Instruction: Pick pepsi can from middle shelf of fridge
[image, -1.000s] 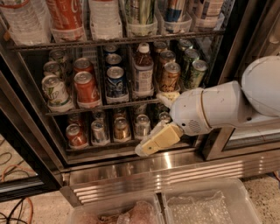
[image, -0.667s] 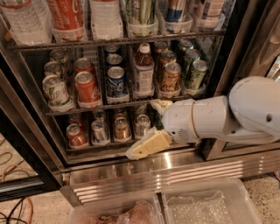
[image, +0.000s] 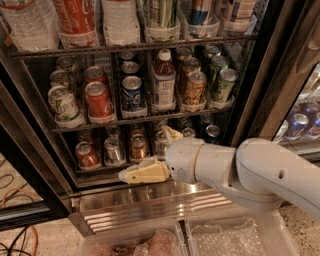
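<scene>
The pepsi can (image: 132, 95), blue with a silver top, stands at the front of its row on the middle shelf (image: 150, 118) of the open fridge (image: 30, 145). More cans stand behind it. My gripper (image: 152, 154) is open and empty. One cream finger (image: 142, 173) points left and the other (image: 171, 133) points up. It hangs below the middle shelf, in front of the lowest rack, lower than the pepsi can and a little to its right. The white arm (image: 250, 175) comes in from the right.
A red Coca-Cola can (image: 99, 100) and a 7UP can (image: 63, 104) stand left of the pepsi. A bottle (image: 163, 82), a brown can (image: 194, 87) and green cans (image: 223, 85) stand to its right. Tall bottles fill the rack above. The ribbed steel base (image: 150, 205) and plastic bins (image: 235, 240) lie below.
The arm has swung left and slightly down, bringing the gripper further left in front of the lowest rack. The cans have not moved.
</scene>
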